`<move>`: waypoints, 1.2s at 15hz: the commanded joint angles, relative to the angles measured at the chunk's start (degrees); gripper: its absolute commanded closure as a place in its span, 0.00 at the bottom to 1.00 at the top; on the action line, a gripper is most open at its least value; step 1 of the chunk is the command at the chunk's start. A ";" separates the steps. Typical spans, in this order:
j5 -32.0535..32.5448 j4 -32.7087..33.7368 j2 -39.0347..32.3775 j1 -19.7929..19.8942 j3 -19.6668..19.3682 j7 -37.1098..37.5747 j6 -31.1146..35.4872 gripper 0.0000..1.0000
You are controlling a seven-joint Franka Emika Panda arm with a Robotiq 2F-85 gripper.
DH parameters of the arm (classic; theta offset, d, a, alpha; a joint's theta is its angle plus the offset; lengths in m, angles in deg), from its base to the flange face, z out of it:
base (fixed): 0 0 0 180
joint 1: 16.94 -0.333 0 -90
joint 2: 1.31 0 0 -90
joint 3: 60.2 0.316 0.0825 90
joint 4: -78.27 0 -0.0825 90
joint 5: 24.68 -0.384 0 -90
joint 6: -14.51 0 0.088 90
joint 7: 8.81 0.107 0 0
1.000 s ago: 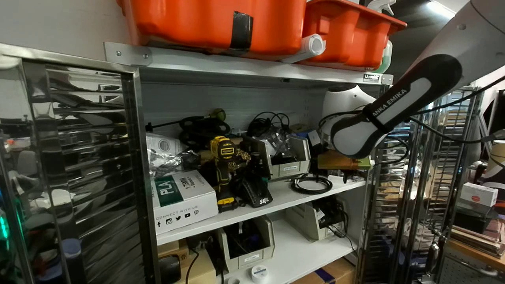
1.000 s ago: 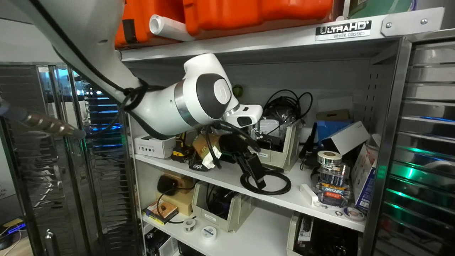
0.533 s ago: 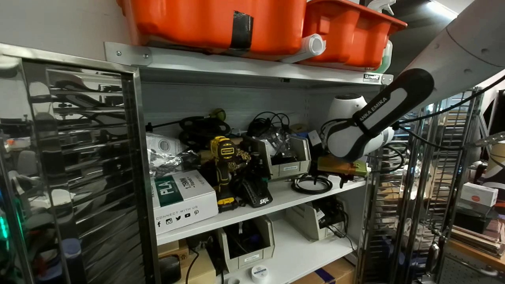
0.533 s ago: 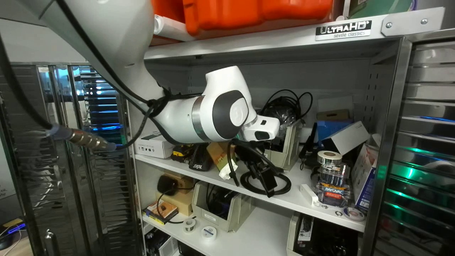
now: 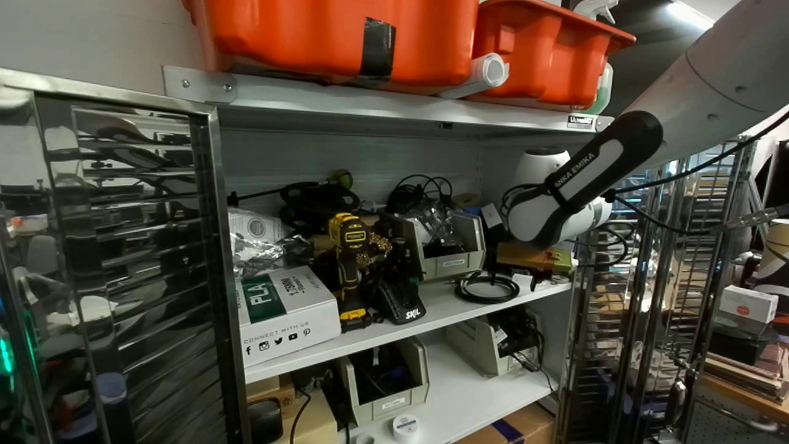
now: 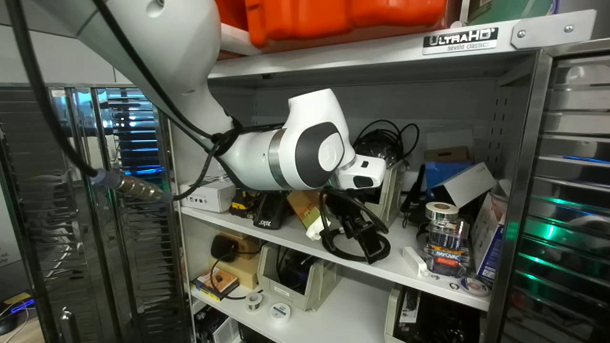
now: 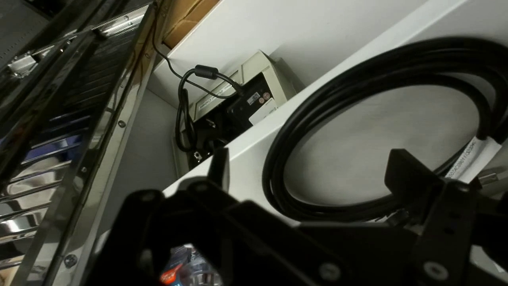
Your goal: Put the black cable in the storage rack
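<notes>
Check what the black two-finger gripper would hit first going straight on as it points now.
Likely the loose round coil of black cable: one side of it lies in line with the open gripper. Depth is unclear: the flat grey-white metal shelf beneath might come first.

In an exterior view, the arm [image 6: 305, 159] is advancing rightward through mid-frame, lowering the gripper [image 6: 356, 246] toward lower centre-right.

black cable [image 7: 349, 85] | coiled, white-tagged, seemingly flat | near front of pale storage rack [image 5: 441, 302], tier below top
</notes>
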 commanded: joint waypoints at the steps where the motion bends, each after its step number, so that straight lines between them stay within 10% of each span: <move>1: -1.35 3.52 -2.74 -0.89 -1.37 -2.05 -1.59 0.00; 5: -1.66 4.67 -4.38 -1.01 -1.70 -2.47 -2.68 0.00; 6: -1.74 4.79 -4.57 -1.06 -1.69 -2.57 -2.78 0.22; 14: -2.54 5.36 -3.84 -1.70 -1.01 -4.23 -5.27 0.79; 18: -2.20 5.35 -3.24 -1.88 -1.03 -4.68 -8.18 0.88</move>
